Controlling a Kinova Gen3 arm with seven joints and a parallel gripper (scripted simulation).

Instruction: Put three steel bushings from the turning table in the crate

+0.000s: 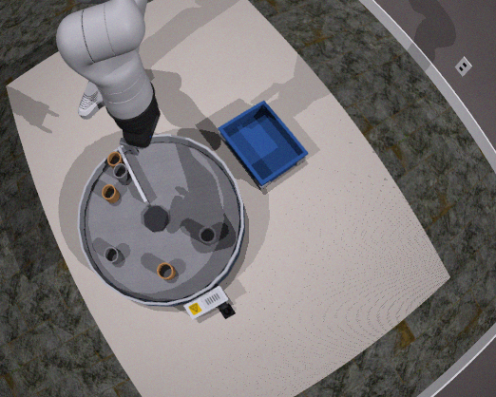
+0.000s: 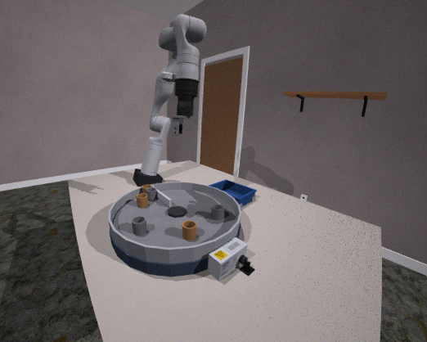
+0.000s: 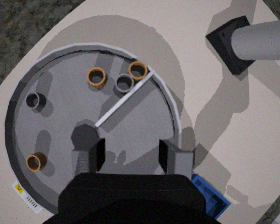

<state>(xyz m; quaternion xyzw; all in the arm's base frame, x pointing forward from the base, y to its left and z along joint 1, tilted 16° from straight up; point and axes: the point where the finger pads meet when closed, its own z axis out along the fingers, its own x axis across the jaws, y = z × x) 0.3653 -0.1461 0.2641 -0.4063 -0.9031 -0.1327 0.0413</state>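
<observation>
Three grey steel bushings stand on the turning table [image 1: 136, 280] [image 2: 162, 254] [image 3: 61, 117]: one bushing [image 1: 120, 172] [image 2: 151, 194] [image 3: 125, 83] beside the white bar, one bushing [image 1: 108, 255] [image 2: 139, 226] [image 3: 36, 100] at the front left, one bushing [image 1: 207, 235] [image 2: 217, 213] on the right, which the wrist view does not show. The blue crate [image 1: 255, 138] [image 2: 233, 191] [image 3: 211, 196] looks empty in the top view. My gripper [image 2: 177, 127] [image 3: 132, 150] is open and empty, high above the table's back part.
Three orange bushings share the turning table: one [image 1: 114, 159] [image 3: 138, 70] touches or nearly touches the steel one by the bar [image 1: 136, 179] [image 3: 125, 101], one [image 1: 110, 193] [image 3: 96, 77] stands left, one [image 1: 165, 271] [image 2: 189, 231] in front. A dark hub [image 1: 156, 218] is at the centre.
</observation>
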